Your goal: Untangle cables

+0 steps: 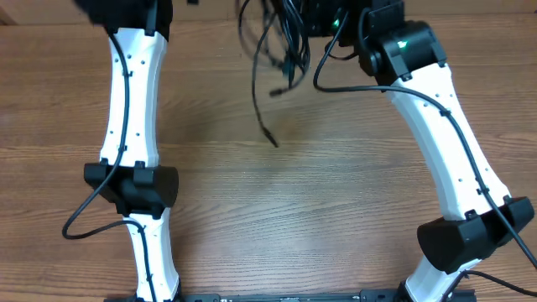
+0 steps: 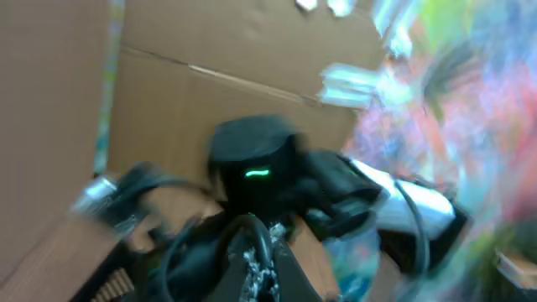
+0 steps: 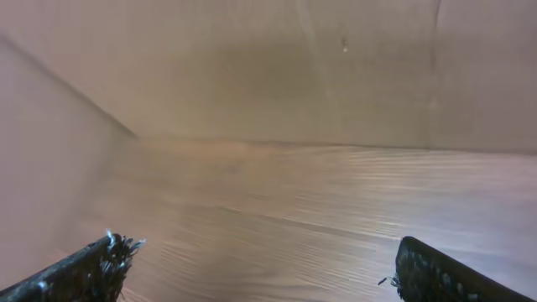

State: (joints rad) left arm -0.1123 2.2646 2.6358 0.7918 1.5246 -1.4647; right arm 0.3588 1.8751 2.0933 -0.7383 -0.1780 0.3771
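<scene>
The cables (image 1: 281, 50) hang as a loose black bunch over the far middle of the table, and one strand trails down to a small plug tip (image 1: 270, 139). In the blurred left wrist view a black loop of cables (image 2: 252, 243) runs through my left gripper (image 2: 268, 277), which is shut on it. That gripper lies beyond the top edge of the overhead view. My right gripper (image 3: 268, 277) is open wide with only bare wood between its fingertips (image 3: 105, 256). The right arm's wrist (image 1: 403, 46), with its green light, sits just right of the hanging bunch.
The wooden table (image 1: 294, 210) stretches between the two white arms (image 1: 134, 101). A cardboard wall (image 3: 294, 67) rises behind the table's far edge and also shows in the left wrist view (image 2: 210, 101). Thin black cords run along both arms.
</scene>
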